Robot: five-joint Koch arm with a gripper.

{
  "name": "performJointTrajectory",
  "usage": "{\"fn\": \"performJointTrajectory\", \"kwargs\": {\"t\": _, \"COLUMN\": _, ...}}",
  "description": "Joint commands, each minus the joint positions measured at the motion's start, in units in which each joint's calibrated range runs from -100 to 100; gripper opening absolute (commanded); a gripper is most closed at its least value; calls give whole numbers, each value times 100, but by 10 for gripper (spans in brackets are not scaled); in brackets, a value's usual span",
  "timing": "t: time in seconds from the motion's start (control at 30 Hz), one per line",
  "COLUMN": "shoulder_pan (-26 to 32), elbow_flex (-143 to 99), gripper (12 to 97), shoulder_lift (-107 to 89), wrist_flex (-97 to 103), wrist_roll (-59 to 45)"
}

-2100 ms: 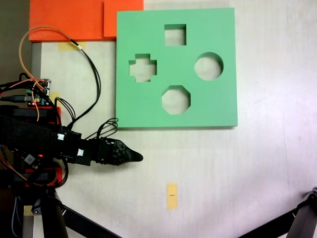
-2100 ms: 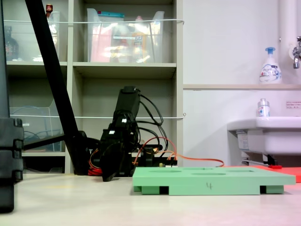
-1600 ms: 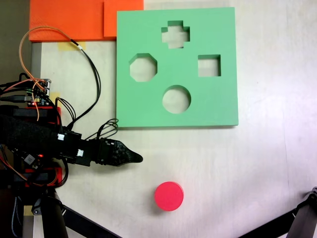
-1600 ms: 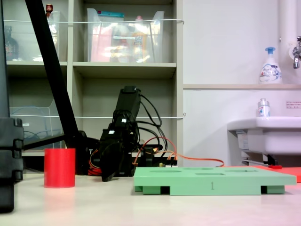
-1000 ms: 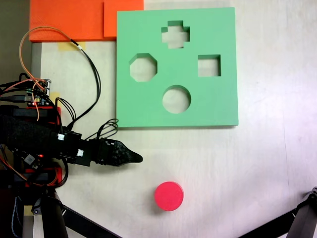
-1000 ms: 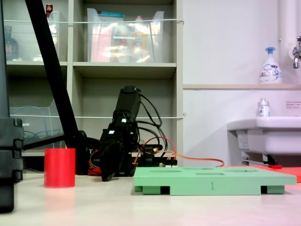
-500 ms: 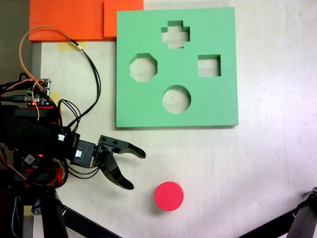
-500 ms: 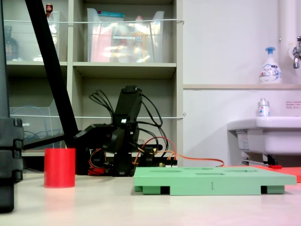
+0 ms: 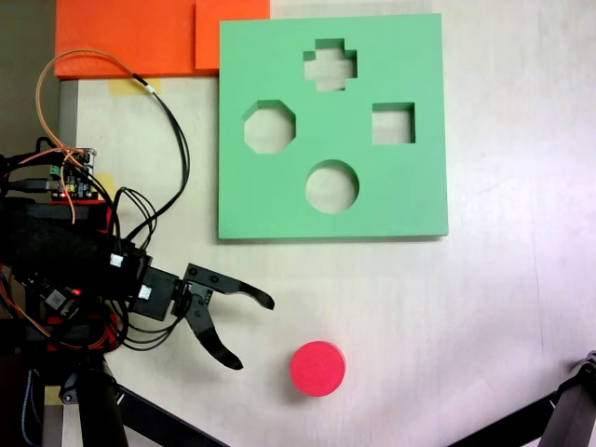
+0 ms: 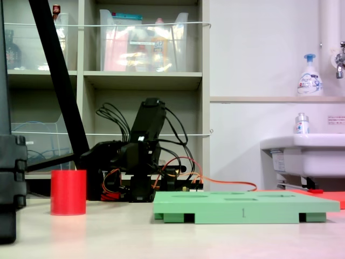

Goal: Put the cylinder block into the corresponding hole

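On the white surface (image 9: 438, 307), low centre in the top-down fixed view, cylinder block (image 9: 318, 369) stands upright on its flat end, nothing touching it. From the side fixed view it reads as a short red drum (image 10: 68, 192) left of the arm.

End effector (image 9: 253, 330) is spread wide, empty. One jaw points right toward the board side, the other angles down toward the block. Tips sit just left of the block with a clear gap between them and the foam. From the side, the end effector is lost in the dark arm body (image 10: 135, 162), so I can't pick it out there.

Green foam board (image 9: 279, 200) lies flat, upper centre, well apart from the block. Corresponding hole (image 9: 332, 186) is the round cut-out nearest the board's lower edge, empty, with the surface showing through. Octagon cut-out (image 9: 270, 128) is up-left of it, square cut-out (image 9: 393, 123) up-right, cross cut-out (image 9: 330, 64) at top.

Orange foam sheets (image 9: 130, 37) sit at top left, touching the board's left edge. Black and orange cables (image 9: 163, 121) loop from the arm base on the left.
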Motion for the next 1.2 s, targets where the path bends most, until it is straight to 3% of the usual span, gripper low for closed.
{"fn": "performJointTrajectory", "kwargs": {"t": 0.0, "shoulder_pan": -73, "elbow_flex": -59, "gripper": 636, "shoulder_lift": 1856, "wrist_flex": 2217, "wrist_roll": -63}}
{"fn": "performJointTrajectory", "kwargs": {"t": 0.13, "shoulder_pan": -93, "elbow_flex": 161, "gripper": 825, "shoulder_lift": 5557, "wrist_flex": 4999, "wrist_roll": 44}}
{"fn": "performJointTrajectory", "kwargs": {"t": 0.3, "shoulder_pan": -137, "elbow_flex": 579, "gripper": 872, "shoulder_lift": 6605, "wrist_flex": 5182, "wrist_roll": 68}}
{"fn": "performJointTrajectory", "kwargs": {"t": 0.7, "shoulder_pan": 34, "elbow_flex": 2663, "gripper": 872, "shoulder_lift": 9621, "wrist_flex": 5404, "wrist_roll": 293}}
{"fn": "performJointTrajectory", "kwargs": {"t": 1.17, "shoulder_pan": 49, "elbow_flex": 3849, "gripper": 868, "shoulder_lift": 10278, "wrist_flex": 5404, "wrist_roll": 386}}
